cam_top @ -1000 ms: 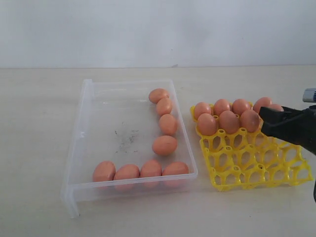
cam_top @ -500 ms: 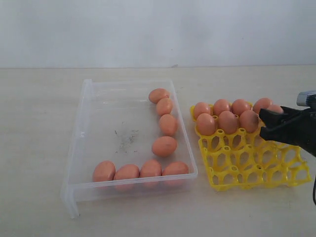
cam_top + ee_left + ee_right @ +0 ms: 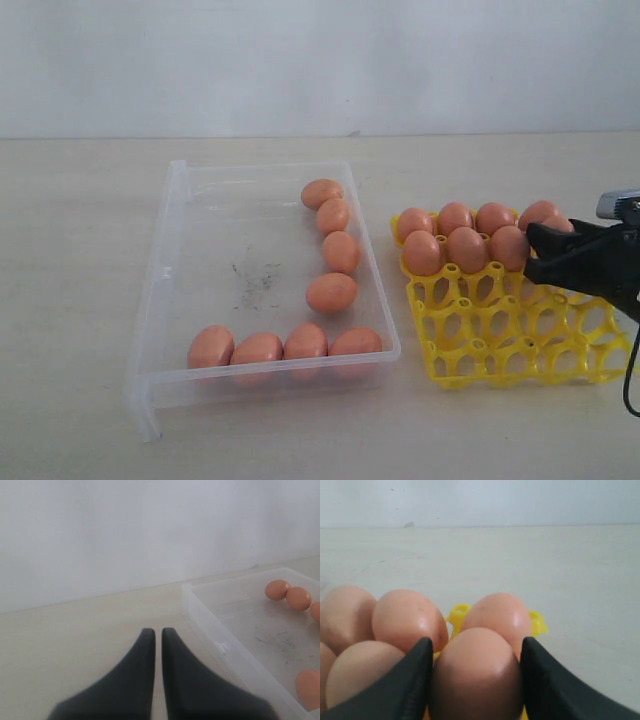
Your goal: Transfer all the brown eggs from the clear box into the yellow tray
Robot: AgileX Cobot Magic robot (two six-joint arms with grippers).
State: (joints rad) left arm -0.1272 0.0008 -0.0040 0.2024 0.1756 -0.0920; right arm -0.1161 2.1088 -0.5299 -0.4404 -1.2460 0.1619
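In the yellow tray (image 3: pixel 520 350), near the right end of its second row, the held egg (image 3: pixel 476 680) sat between the fingers of the right gripper (image 3: pixel 538 250). The jaws stood part-way open, each pressed against one side of the shell. Whether the egg had bottomed in its cup could not be told, since the fingers hid the cup. Seven other brown eggs (image 3: pixel 467 248) filled the far row and three cups of the second, the nearest lying just beside the held one. Left of the tray stood the clear box (image 3: pixel 215 230), with eight more eggs in it: four along its right wall and four along its near wall. Off beyond the box, the left gripper (image 3: pixel 156 632) hung over the bare table (image 3: pixel 80 300), closed on nothing.

The main risk seemed to be the release. If the jaws let go before the egg was seated, it could tip against its neighbour and crack. A finger swinging wide could knock that neighbour. A finger catching the light lattice on withdrawal could drag the whole tray.
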